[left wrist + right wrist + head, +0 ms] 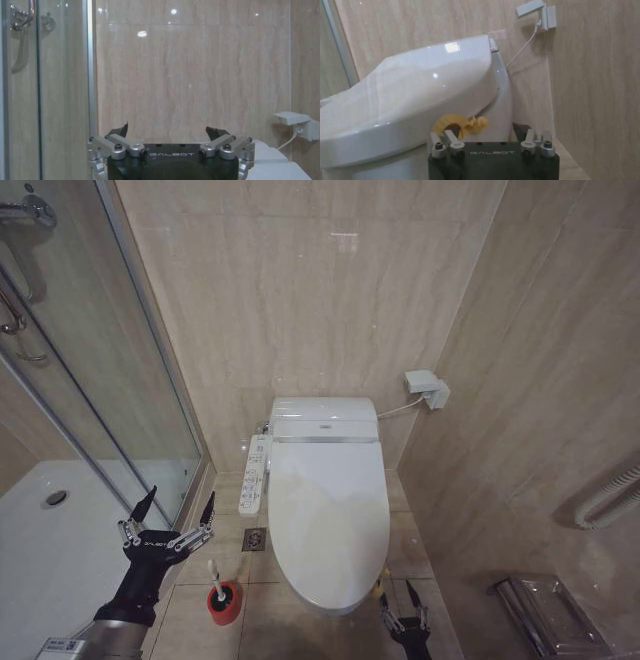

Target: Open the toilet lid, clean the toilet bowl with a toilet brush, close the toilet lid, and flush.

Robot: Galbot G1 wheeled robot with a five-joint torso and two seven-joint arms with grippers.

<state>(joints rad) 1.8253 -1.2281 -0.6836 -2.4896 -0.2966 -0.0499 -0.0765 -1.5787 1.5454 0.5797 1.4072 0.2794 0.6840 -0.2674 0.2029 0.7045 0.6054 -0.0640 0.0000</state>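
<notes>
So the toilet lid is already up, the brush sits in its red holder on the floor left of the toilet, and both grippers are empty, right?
Not quite. The toilet lid is down, covering the bowl, as the head view shows. The rest holds: the toilet brush stands in its red holder, and the left gripper and right gripper are open and empty.

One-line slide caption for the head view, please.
Toilet lid closed; open left end effector above toilet brush, open right end effector near the lid's front.

GALBOT on left gripper (168,132), right gripper (492,129)
</notes>
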